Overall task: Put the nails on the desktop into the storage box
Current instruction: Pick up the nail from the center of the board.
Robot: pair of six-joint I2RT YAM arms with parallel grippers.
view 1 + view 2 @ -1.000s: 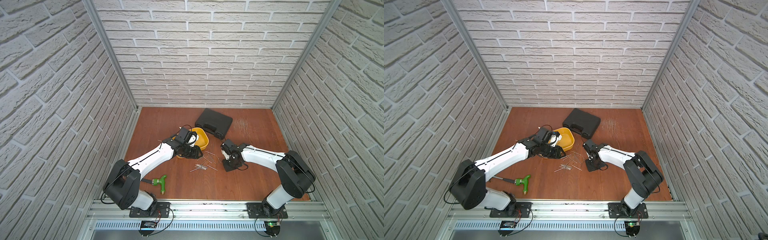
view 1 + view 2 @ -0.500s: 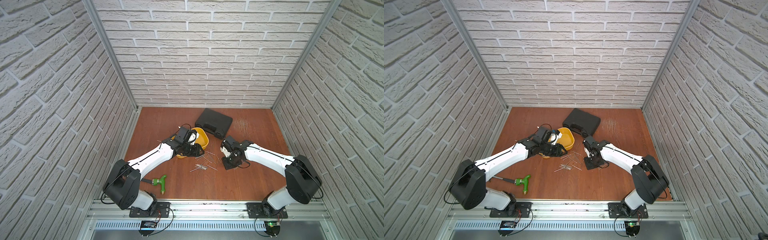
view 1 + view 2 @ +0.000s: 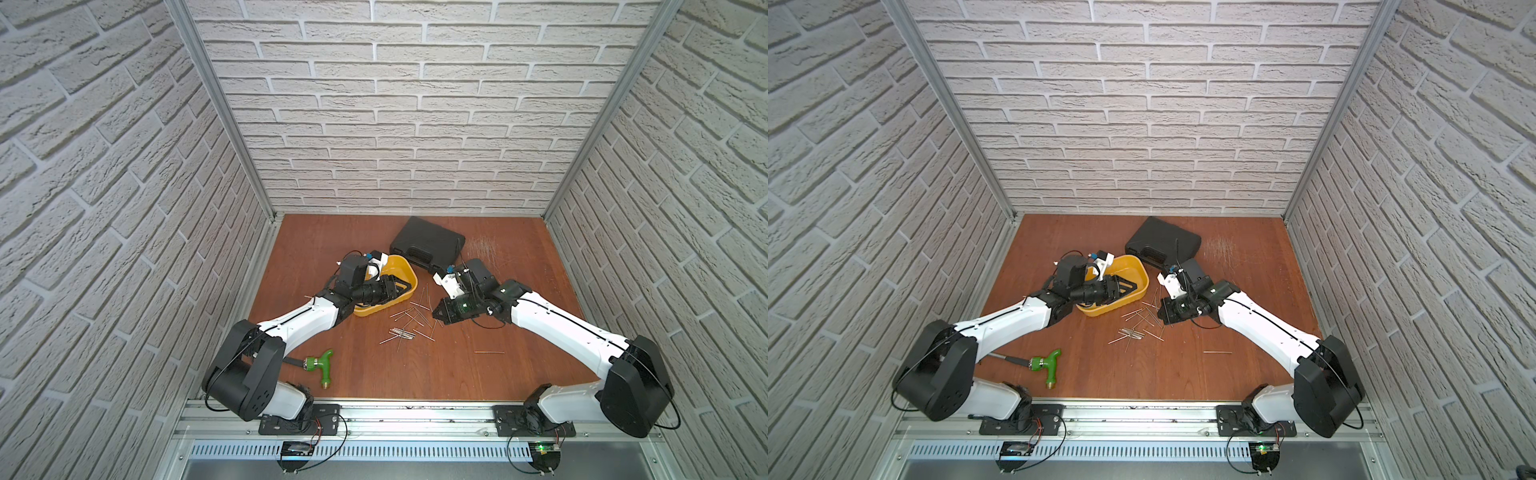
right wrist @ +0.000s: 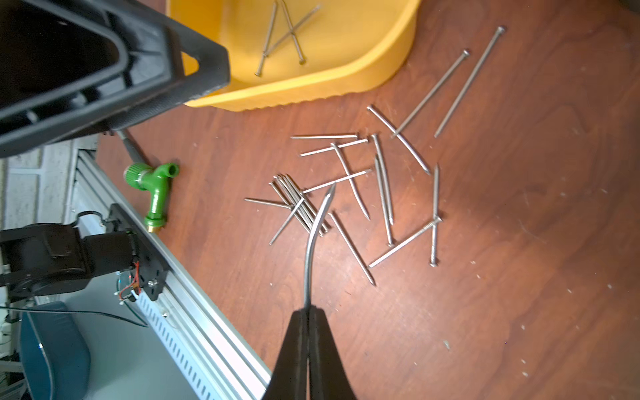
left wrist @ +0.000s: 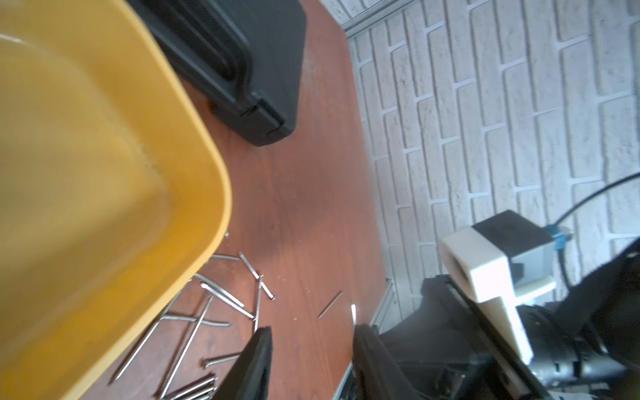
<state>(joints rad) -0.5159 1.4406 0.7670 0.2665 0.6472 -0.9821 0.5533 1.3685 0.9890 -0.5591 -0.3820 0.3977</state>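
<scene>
In both top views the storage box [image 3: 374,309] sits a little left of the middle of the desktop [image 3: 436,386], just in front of the black case [image 3: 428,243] that lies near the back edge. The left arm [image 3: 299,324] runs low from the front left corner, its forearm stretched out. Its wrist is turned so that the left gripper [image 3: 405,287] lies level across the box's open top. The loose nails [image 3: 409,326] are scattered right of the box, between it and the right gripper [image 3: 435,314]. That gripper's tips slant down just beside the right side of the scatter. The right arm [image 3: 557,328] reaches in from the front right corner with its wrist bent inward. A lone nail [image 3: 1217,352] lies apart toward the front right, and a green-handled tool [image 3: 1048,368] lies near the front left corner.

In the left wrist view the two fingers [image 5: 258,360] stand partly apart with only bare wood between them. The box's rounded corner is off to one side, outside the jaws, with nails strewn beside it.

In the right wrist view the jaws are pressed together on one end of a single nail [image 4: 311,249]. It sticks out from the tips, its point over a tight bundle in the scatter. Three nails [image 4: 280,38] lie crossed inside the box. One left-gripper finger [image 4: 194,69] overhangs the box's rim.
</scene>
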